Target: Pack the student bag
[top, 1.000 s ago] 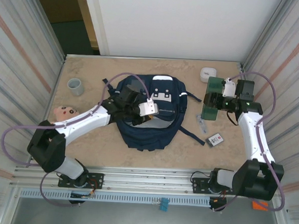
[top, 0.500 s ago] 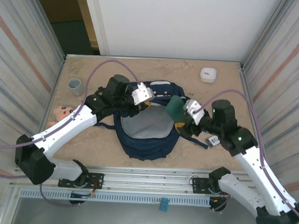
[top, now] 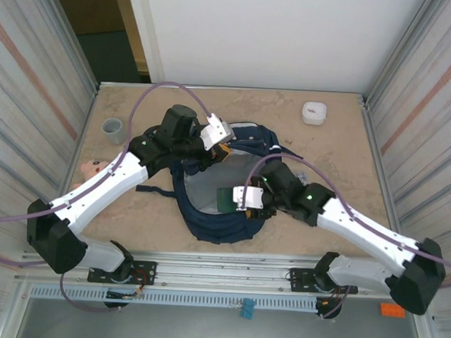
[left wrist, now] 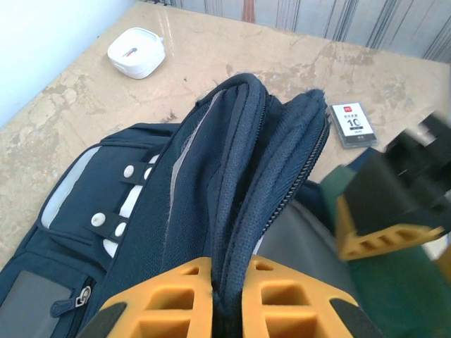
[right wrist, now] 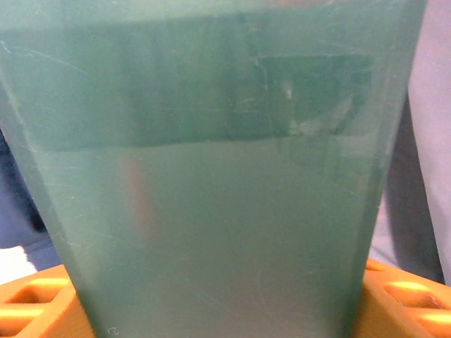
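The student bag (top: 220,224), a navy blue backpack, lies at the table's middle with its main pocket pulled open, grey lining showing. My left gripper (top: 215,149) is shut on the bag's zipped upper edge (left wrist: 271,183) and holds it raised; its orange fingers (left wrist: 165,303) pinch the fabric. My right gripper (top: 236,200) is shut on a flat dark green case (top: 226,197), which sits over the open pocket. In the right wrist view the green case (right wrist: 218,176) covers most of the frame, with orange fingers (right wrist: 405,296) at its sides.
A grey cup (top: 113,129) stands at the left, and a doll's face (top: 94,166) peeks from under the left arm. A white round box (top: 314,111) sits at the back right. A small card pack (left wrist: 350,124) lies right of the bag.
My right arm swung from the table's right side to the bag, carrying the green case over the open pocket. My left gripper lifted the bag's upper edge up and back, opening it.
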